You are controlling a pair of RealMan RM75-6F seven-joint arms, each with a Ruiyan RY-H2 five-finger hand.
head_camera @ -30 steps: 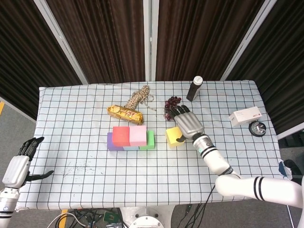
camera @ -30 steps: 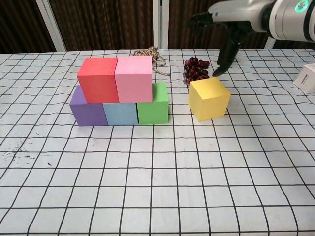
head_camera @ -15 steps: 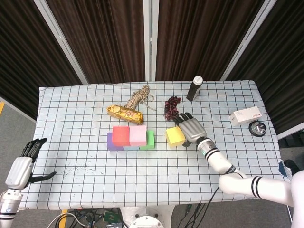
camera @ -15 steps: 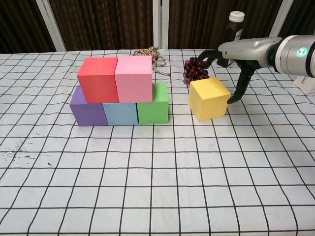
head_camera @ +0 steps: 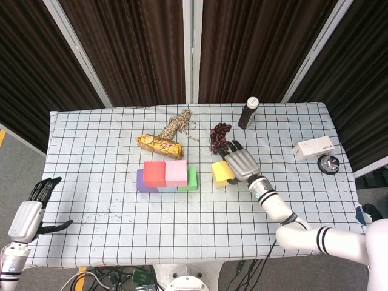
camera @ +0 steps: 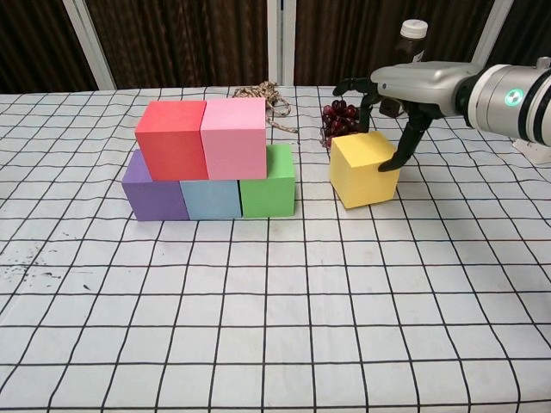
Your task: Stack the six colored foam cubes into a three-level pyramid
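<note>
Two levels of foam cubes stand mid-table: purple (camera: 153,194), blue (camera: 210,198) and green (camera: 269,185) below, red (camera: 172,139) and pink (camera: 233,136) on top. To their right is the yellow cube (camera: 362,172), slightly tilted on the cloth. My right hand (camera: 405,86) grips it, thumb on its right face and fingers over its back edge. The head view shows the yellow cube (head_camera: 221,173) partly under that right hand (head_camera: 242,163). My left hand (head_camera: 27,215) hangs open off the table's front-left corner, holding nothing.
Dark grapes (camera: 343,120) lie just behind the yellow cube. A rope coil (head_camera: 177,124) and a gold-wrapped bar (head_camera: 159,144) sit behind the stack. A dark bottle (head_camera: 248,113) stands at the back; a white box (head_camera: 313,148) and a round black object (head_camera: 329,163) lie far right.
My right hand came down from above onto the yellow cube and closed around it; the cube shifted slightly back and left. The stack has not moved.
</note>
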